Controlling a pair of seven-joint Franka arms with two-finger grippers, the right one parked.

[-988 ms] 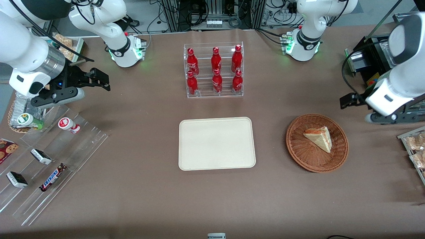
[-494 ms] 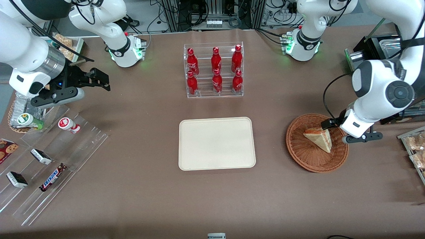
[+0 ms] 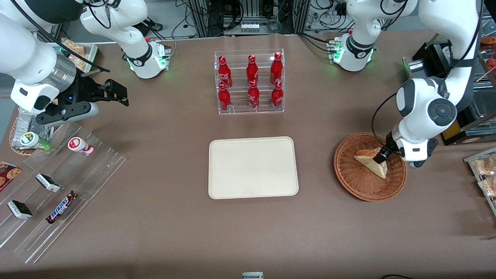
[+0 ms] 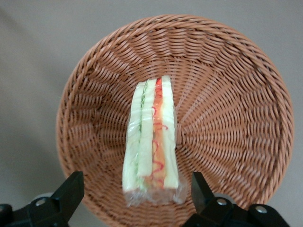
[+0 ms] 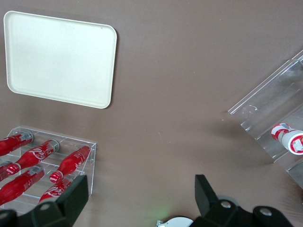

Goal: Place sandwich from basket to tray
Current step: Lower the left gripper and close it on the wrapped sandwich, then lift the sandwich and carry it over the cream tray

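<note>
The wrapped sandwich (image 4: 152, 137) is lying in the wicker basket (image 3: 358, 186), filling edge upward. The left gripper (image 4: 137, 198) is hovering above it, fingers (image 4: 71, 189) spread to straddle it. The tray (image 3: 252, 170) is waiting at the basket's nine o'clock on the surface.

Gripper (image 4: 137, 198) over basket (image 3: 356, 186), fingers wide astride sandwich (image 4: 151, 142); tray (image 3: 252, 186) surface bare.

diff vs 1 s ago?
The left arm swung in from the table's edge; its gripper now hangs over the sandwich in the basket, jaws open astride it, nothing gripped. Sandwich, basket and tray unmoved.
</note>
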